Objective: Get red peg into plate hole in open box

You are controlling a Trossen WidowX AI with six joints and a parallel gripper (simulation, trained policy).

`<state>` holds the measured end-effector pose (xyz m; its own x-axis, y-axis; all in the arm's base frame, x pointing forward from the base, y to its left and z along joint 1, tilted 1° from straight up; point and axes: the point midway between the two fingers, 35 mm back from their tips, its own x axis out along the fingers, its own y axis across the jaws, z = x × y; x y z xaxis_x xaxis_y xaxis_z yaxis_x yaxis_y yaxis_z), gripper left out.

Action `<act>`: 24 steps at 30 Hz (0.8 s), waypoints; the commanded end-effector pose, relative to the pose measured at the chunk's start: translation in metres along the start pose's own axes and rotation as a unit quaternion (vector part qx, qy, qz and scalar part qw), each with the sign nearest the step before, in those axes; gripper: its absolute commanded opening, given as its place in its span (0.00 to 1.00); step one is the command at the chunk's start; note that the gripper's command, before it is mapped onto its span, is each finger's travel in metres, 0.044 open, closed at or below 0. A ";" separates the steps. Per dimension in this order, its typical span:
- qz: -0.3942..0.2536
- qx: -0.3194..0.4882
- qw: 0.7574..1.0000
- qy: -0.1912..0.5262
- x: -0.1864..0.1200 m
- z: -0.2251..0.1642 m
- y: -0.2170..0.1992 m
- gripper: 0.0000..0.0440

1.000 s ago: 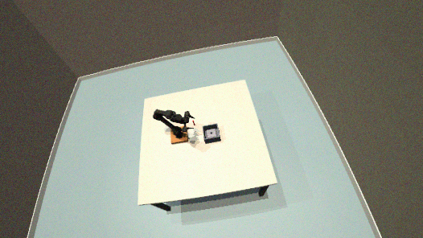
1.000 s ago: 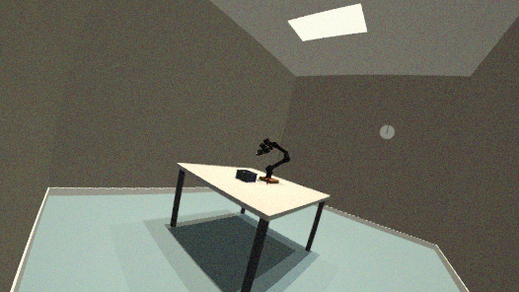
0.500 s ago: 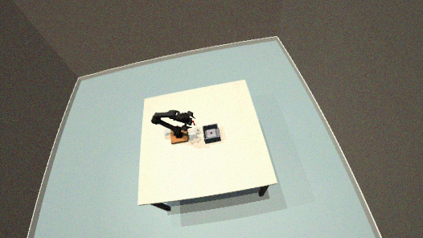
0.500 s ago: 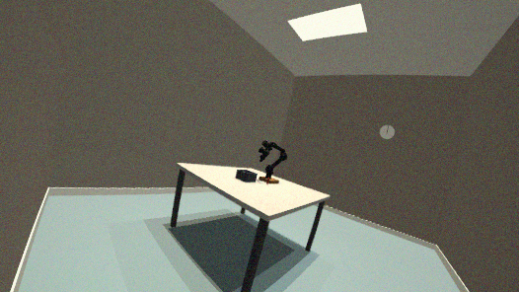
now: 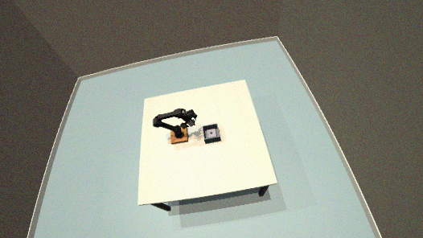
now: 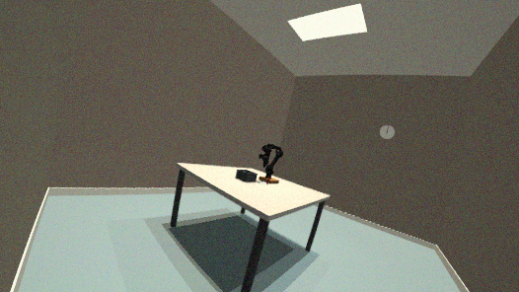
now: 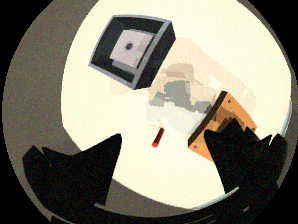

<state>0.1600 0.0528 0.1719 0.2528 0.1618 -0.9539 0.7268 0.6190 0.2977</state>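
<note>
Presently, the gripper is in the released condition: its two black fingers stand wide apart, with nothing grasped between them. It is positioned above the table, pointing downward.

The red peg stands upright on the table top, outside the box. In the wrist view, it appears in the gap between the fingertips, with its bright red end directed toward 7 o'clock and its darker length extending toward 1 o'clock. It touches neither finger. The top view does not show the peg distinctly.

The open box rests upright on the table. In the wrist view, it is located between 11 and 12 o'clock from the peg, well apart from it. The light plate is at the bottom of the box; its central hole appears dark.

The orange base plate carries the arm. In the wrist view, this base plate is between 2 and 3 o'clock from the peg, near but apart. In the top view, the box is at 3 o'clock from the base plate.
</note>
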 end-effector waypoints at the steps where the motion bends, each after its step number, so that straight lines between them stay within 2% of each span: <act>1: -0.036 0.025 0.999 0.009 0.013 -0.008 -0.002 1.00; 12: -0.104 0.077 0.991 0.013 0.055 -0.038 -0.002 1.00; 24: -0.102 0.074 0.992 0.012 0.105 -0.065 0.002 1.00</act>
<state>0.1469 0.1174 0.0804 0.0754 0.0692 -0.9948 0.8470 0.5220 0.1005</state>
